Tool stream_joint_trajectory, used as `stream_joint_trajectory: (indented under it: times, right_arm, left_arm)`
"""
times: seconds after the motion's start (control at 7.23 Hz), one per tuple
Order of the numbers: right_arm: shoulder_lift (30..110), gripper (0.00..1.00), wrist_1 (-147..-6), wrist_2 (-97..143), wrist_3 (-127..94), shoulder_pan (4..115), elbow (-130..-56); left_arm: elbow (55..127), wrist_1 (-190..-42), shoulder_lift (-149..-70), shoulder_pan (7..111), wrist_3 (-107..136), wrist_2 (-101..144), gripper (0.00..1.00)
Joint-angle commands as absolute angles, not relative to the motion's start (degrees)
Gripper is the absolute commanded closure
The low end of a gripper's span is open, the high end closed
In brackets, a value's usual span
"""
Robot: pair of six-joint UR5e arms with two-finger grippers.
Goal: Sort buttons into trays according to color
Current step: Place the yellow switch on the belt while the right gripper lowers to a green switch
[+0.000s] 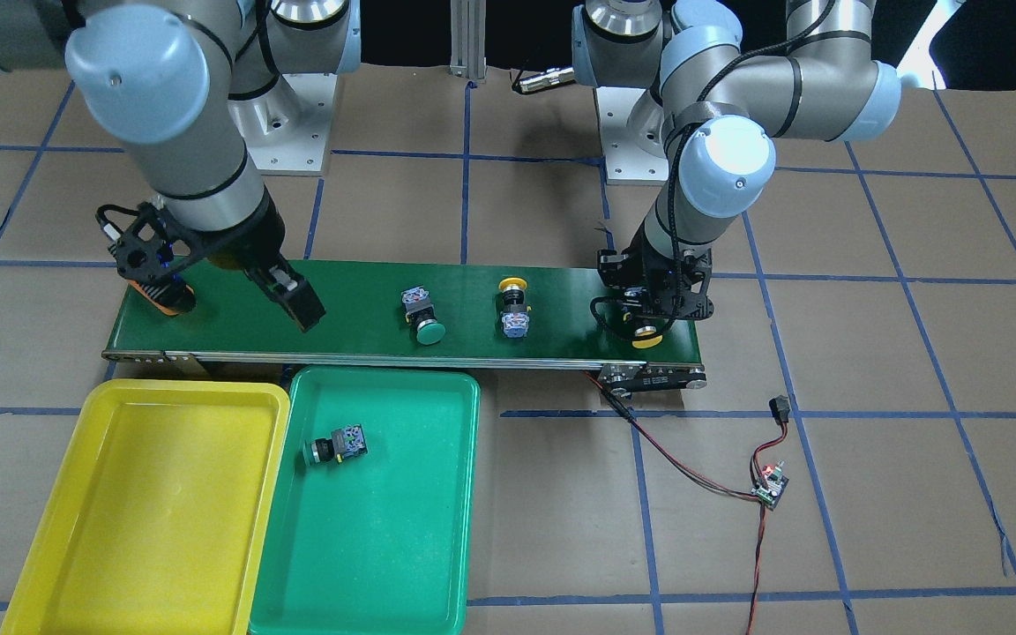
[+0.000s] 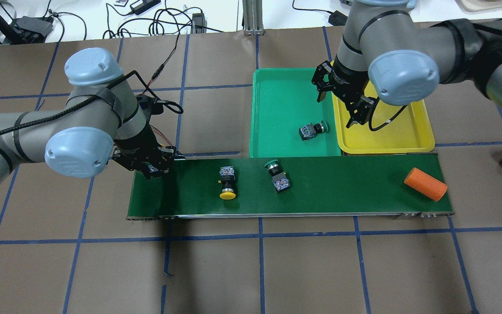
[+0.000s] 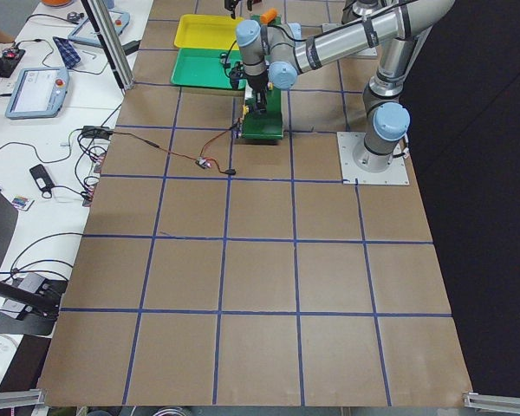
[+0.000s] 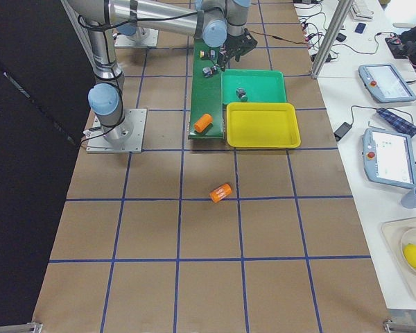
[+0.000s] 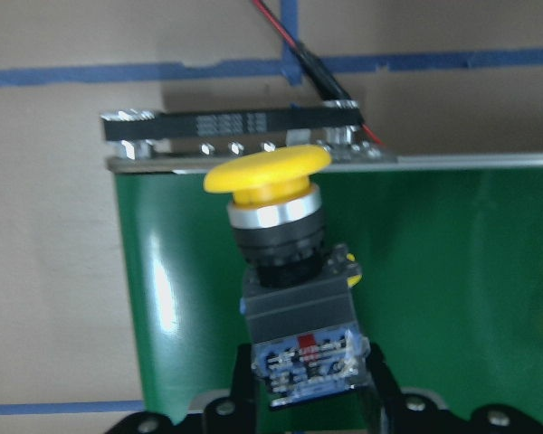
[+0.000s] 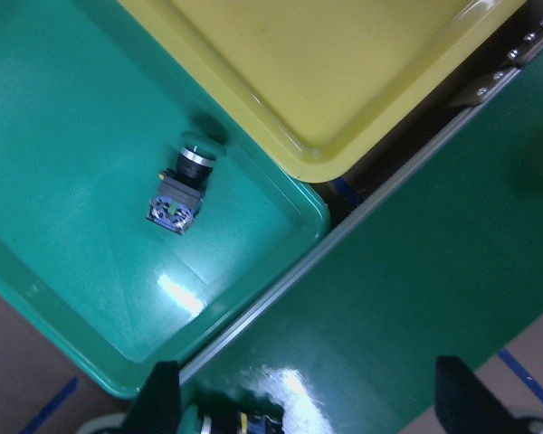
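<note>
Biggest thing first: the brown paper-covered surface with the blue tape grid [image 2: 255,270] carries a long dark-green conveyor belt [image 2: 342,187] across its middle. Pushed up against the belt's far edge are two shallow plastic trays, the bright yellow tray [image 1: 155,494] and the green tray [image 1: 384,547]. They sit side by side and touching, I'd guess so anything picked off the belt only needs a short hop. An orange cylinder [image 2: 425,184] lies on the belt at the robot's right end, and it doesn't look like part of the sort.

Now the small stuff. The left tool [image 1: 652,309] is down at the belt's other end, clenched on the black-grey switch body of a yellow-capped button [image 5: 276,262] with the cap poking out past the fingers. Grabbing the boxy body makes sense, since the round cap would probably slip. Can't tell if it's off the belt. The right tool [image 2: 357,112] hangs spread wide and empty, up over the seam between the trays. One green-capped button [image 2: 312,130] lies on its side in the green tray. A second yellow-capped button [image 2: 228,185] and a second green-capped button [image 2: 277,176] lie mid-belt, near each other but apart. No button in the yellow tray yet
</note>
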State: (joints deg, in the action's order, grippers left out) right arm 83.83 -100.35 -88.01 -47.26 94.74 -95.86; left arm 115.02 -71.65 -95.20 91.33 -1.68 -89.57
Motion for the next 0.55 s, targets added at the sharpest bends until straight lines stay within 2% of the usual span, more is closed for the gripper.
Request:
stream_joint_trajectory:
  times: [0.0, 0.14, 0.42]
  right_arm:
    - [86.7, 0.0, -99.0, -89.3, -30.8, 96.1, -99.9]
    - [87.8, 0.0, -98.8, -89.3, -21.3, 96.6, -101.2]
    - [87.1, 0.0, -99.9, -88.9, -14.4, 96.9, -102.7]
  left_arm:
    - [116.5, -70.4, -95.0, 91.6, -2.1, -89.6, 0.16]
    - [115.3, -68.7, -94.6, 91.6, -2.2, -89.2, 0.0]
    - [106.5, -72.8, -93.8, 91.0, -2.3, -89.6, 0.0]
